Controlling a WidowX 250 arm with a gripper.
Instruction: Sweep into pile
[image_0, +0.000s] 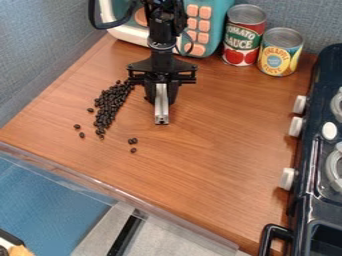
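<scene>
At the view's left, black beans (110, 105) lie beside the hand (162, 95), which grips a silver bar (161, 107).

Two cans (279, 52), one teal toy (217, 24), one stove (300, 205), one gripper (162, 99), one silvery bar (161, 114), dark beans (109, 107) beyond exact count

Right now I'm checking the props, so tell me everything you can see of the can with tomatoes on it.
The tomato can stands upright at the back of the wooden counter, between the teal toy appliance and the yellow-labelled can. Its closed top looks like grey metal; its green, white and red label pictures tomatoes. Whether it touches either neighbour, I cannot tell.
</scene>
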